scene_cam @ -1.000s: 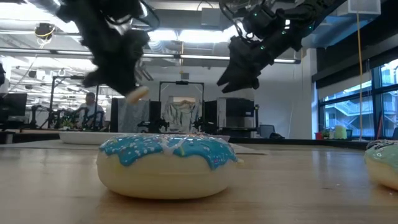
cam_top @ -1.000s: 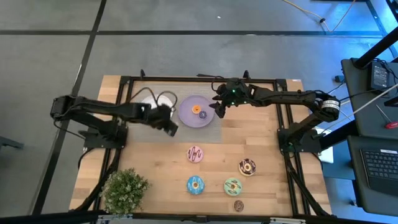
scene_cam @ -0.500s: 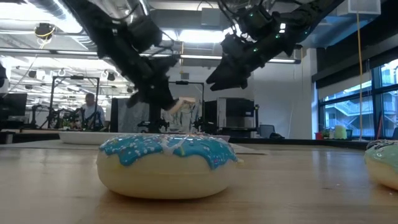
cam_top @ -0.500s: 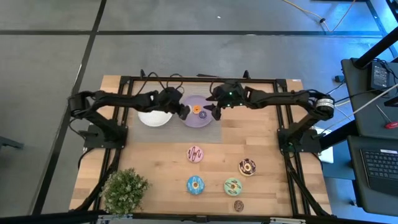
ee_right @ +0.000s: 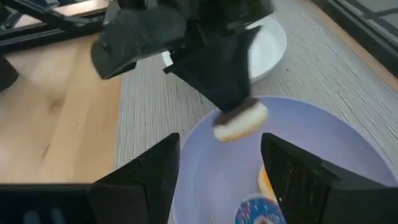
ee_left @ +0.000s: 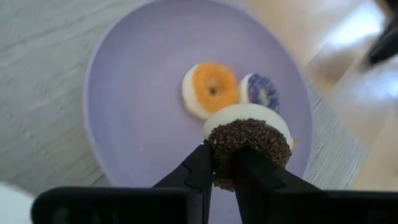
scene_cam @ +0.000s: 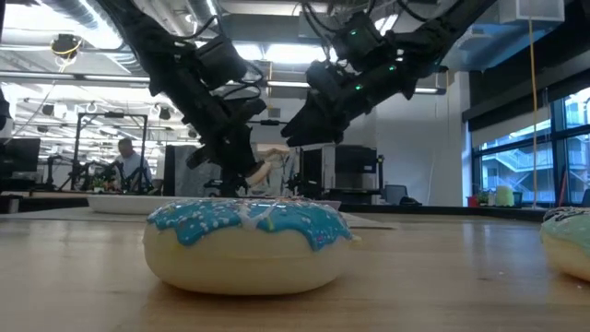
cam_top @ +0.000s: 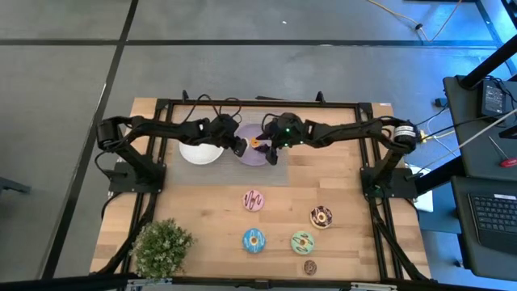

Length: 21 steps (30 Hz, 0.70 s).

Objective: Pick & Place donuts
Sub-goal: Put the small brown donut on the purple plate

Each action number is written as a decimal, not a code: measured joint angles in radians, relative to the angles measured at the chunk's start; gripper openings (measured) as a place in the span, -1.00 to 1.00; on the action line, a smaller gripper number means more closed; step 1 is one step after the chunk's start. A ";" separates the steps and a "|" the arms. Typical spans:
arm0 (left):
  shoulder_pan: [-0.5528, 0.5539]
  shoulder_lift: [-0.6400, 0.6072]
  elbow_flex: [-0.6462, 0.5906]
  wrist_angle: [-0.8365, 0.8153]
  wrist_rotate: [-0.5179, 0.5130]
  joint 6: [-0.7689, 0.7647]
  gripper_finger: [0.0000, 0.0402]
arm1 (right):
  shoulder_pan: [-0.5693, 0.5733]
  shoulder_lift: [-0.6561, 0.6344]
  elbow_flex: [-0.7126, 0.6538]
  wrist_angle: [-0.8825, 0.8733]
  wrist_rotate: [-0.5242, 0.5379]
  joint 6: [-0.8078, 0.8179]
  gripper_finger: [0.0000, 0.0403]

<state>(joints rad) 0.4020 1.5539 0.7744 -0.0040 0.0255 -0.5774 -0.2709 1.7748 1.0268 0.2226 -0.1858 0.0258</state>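
My left gripper (cam_top: 241, 146) is shut on a dark-brown mini donut (ee_left: 249, 144), which hangs just above the lilac plate (cam_top: 252, 158). An orange mini donut (ee_left: 211, 90) and a purple one (ee_left: 262, 92) lie flat on that plate. My right gripper (cam_top: 272, 152) hovers open over the plate's right side, its fingers facing the left gripper, with nothing between them. The pink (cam_top: 254, 200), chocolate (cam_top: 321, 216), blue (cam_top: 254, 239) and green (cam_top: 303, 241) donuts and a small brown one (cam_top: 310, 267) lie on the wooden table nearer the front. My left gripper pinches the mini donut's edge (ee_left: 225, 158) between its two fingertips. The fingers slant down from the table's left. The donut is lifted clear of the plate and tilted, its dark top toward the wrist and its cream underside (ee_right: 239, 127) toward the plate.
A white plate (cam_top: 200, 153) sits left of the lilac one on a grey mat (cam_top: 174, 174). A potted plant (cam_top: 161, 246) stands at the front left corner. The two grippers are close together over the lilac plate.
My left gripper has carried the mini donut toward the table's right and far side and down, from beside the white plate to over the lilac plate. My right gripper has come left and lower over the same plate, staying open.
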 joint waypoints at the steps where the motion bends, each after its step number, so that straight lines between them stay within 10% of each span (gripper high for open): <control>1: 0.000 0.000 0.008 0.000 -0.001 0.012 -0.78 | 0.006 0.014 0.009 -0.003 0.000 -0.016 0.12; 21: 0.001 0.000 0.023 -0.074 -0.070 0.042 -0.78 | 0.024 0.092 0.113 -0.021 0.010 -0.110 0.12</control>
<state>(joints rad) 0.4034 1.5539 0.7971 -0.0781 -0.0443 -0.5359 -0.2474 1.8664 1.1400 0.2020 -0.1757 -0.0837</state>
